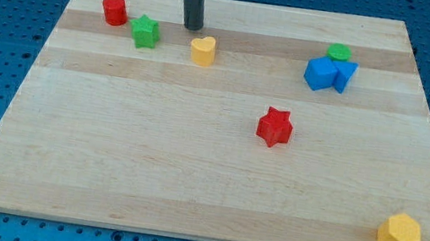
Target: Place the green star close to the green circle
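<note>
1. Green star (146, 32) is sitting on the wooden board (192, 160) nr the view's top-left, flat on the surface, w/ nothing touching it.
2. Red cylinder (114, 10) is standing just beside the star, up and to the view's left; a thin gap is showing btwn them.
3. The rod's tip (193, 27) is resting on the board to the view's right of the star and a bit higher in the view, near but not touching it. Rod is rising straight up out of the view's top.
4. Jaws: the arm is carrying none, only the plain rod, so nothing is being gripped.
5. Yellow heart (202, 50) is lying just below and slightly right of the tip, a small gap btwn them; it is sitting to the star's right, apart from it.
6. Green circle (340, 52) is sitting well apart from the star, over toward the view's top-right, partly hidden behind the blue blocks.
7. Blue cube (320, 73) and a blue triangular block (345, 75) are pressing together side by side, just in front of the circle and seeming to touch it.
8. Red star (275, 127) is lying nr the board's middle, alone.
9. Yellow hexagon (399, 233) is sitting at the view's bottom-right corner, far from everything else.
</note>
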Motion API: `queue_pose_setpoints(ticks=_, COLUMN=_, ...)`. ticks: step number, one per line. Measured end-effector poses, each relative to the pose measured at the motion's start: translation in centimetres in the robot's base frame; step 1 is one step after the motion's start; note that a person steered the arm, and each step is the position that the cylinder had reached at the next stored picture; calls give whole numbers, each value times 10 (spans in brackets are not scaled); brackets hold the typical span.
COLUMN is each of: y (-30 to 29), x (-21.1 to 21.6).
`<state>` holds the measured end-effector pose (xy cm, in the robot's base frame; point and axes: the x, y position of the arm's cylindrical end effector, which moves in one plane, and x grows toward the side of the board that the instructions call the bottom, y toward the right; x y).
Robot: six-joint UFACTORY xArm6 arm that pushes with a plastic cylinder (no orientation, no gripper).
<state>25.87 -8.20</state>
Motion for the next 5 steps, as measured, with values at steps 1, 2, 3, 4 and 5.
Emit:
queue_pose_setpoints(ticks=1, y=-48, x=-4)
queue_pose_setpoints(ticks=2, y=-71, x=22)
queue_pose_setpoints(ticks=3, y=-80, x=52)
queue_pose_setpoints(ticks=4, y=-126, x=57)
queue_pose_setpoints(ticks=5, y=-137, x=87)
